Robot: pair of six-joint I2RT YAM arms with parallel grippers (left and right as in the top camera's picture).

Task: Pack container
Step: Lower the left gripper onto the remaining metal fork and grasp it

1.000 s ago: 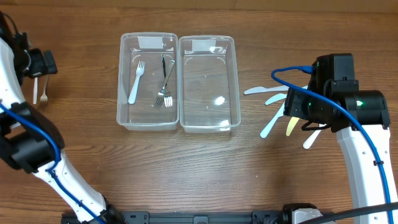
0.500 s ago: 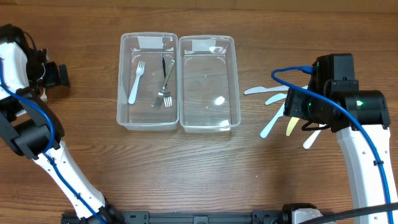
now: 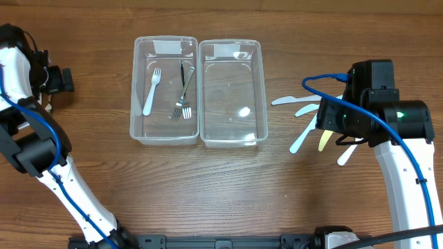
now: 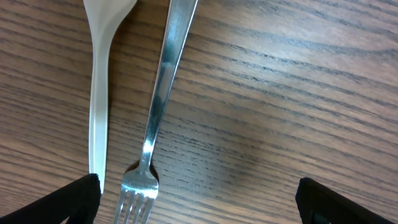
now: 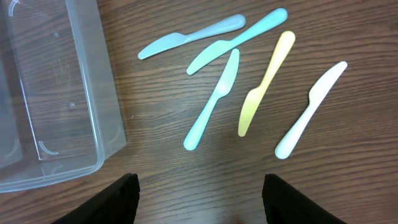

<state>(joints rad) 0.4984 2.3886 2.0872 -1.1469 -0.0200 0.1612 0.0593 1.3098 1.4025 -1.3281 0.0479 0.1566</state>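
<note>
Below, a metal fork (image 4: 158,106) lies between the left tool's (image 4: 199,204) wide-spread jaws.

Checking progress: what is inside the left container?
In the left container: one white fork and crossed metal forks. Where they overlap, their exact count is unclear.

Desk (image 3: 228,200): brown wood-grain top, grain running left to right in the overhead view. Lighting even, shadows soft.
</note>
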